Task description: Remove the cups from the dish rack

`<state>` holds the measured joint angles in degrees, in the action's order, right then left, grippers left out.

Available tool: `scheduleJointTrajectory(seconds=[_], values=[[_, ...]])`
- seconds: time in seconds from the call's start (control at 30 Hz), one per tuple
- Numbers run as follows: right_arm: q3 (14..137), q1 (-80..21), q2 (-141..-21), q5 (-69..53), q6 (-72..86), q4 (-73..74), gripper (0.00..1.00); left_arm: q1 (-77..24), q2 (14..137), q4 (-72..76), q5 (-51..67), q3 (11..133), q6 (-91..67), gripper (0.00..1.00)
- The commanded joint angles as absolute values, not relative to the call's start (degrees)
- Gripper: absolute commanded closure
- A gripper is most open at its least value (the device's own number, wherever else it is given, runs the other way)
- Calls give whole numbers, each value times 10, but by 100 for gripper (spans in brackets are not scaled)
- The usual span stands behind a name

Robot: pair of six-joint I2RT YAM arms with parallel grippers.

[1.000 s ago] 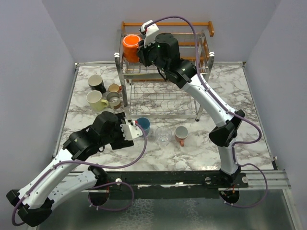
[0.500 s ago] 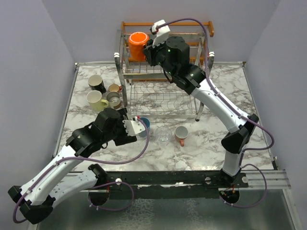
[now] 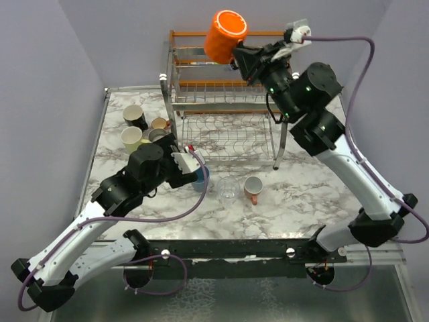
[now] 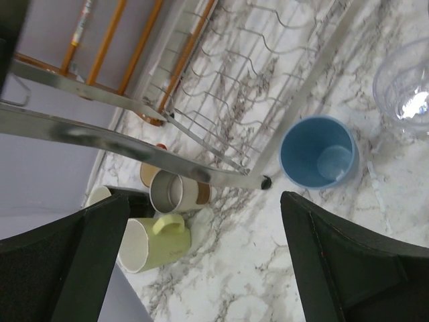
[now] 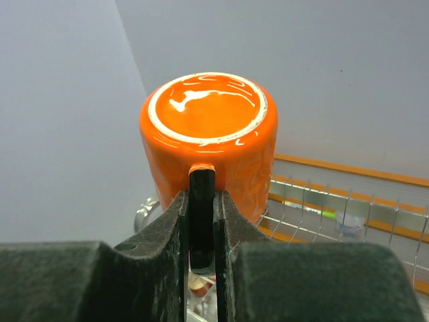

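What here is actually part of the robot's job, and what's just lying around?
Part of the job:
- orange mug, held by its handle in the right gripper
- rack
- cups standing on the table: blue cup, glass, pink cup, yellow mug, black cup, tan cup

Just there:
- the table itself
- purple cables

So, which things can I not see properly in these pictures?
- Orange mug: its inside, both views; only its base faces the cameras.
- Light blue cup: top view, partly hidden under the left gripper.
- Clear glass: left wrist view, cut off by the right edge.
- Mug's handle: right wrist view, mostly covered by the right gripper.
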<state>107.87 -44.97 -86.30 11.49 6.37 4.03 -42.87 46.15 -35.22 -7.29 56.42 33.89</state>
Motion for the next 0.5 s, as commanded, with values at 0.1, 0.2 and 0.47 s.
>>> scheduleJointTrajectory(seconds=[0.1,0.2,0.47], values=[[894,-449,-681,52,165,-39,99,-431,447,-264,-39,607,316,1],[811,-449,-613,28,206,-37,99,-430,434,-252,-16,593,319,1],[607,-449,-481,-20,336,-62,99,-430,406,-163,29,511,350,1]])
